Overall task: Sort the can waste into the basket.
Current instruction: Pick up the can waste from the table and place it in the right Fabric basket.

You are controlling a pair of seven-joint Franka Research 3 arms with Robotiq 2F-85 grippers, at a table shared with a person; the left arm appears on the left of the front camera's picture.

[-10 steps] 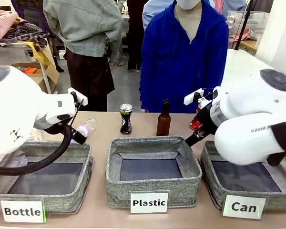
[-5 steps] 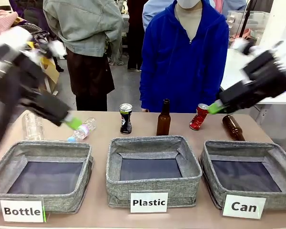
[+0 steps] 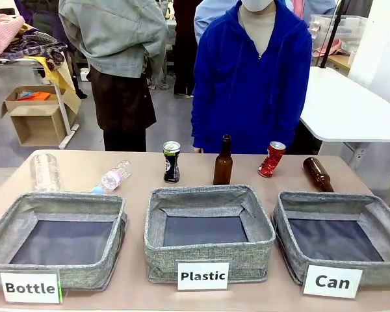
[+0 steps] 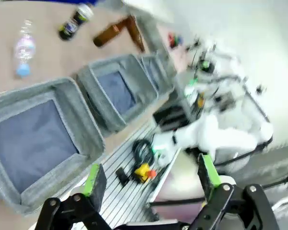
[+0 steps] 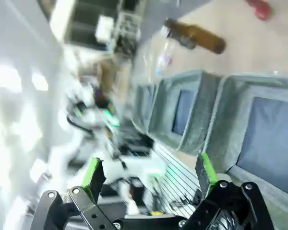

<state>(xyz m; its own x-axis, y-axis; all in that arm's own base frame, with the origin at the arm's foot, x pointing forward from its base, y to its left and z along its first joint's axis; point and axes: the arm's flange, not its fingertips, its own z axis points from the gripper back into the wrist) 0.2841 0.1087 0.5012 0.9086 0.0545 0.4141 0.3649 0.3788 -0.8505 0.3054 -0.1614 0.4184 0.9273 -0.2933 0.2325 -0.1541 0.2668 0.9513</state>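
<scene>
Three grey bins sit in a row, each showing a bare dark floor; white labels mark the Bottle bin (image 3: 58,203), the Plastic bin (image 3: 208,195) and the Can basket (image 3: 325,198); the black can (image 3: 171,161) and the dented red can (image 3: 272,159) stand on the table (image 3: 133,260) behind them, outside the basket; the left gripper (image 4: 151,175) and right gripper (image 5: 149,173) have their fingers spread wide on nothing, well apart from both cans.
</scene>
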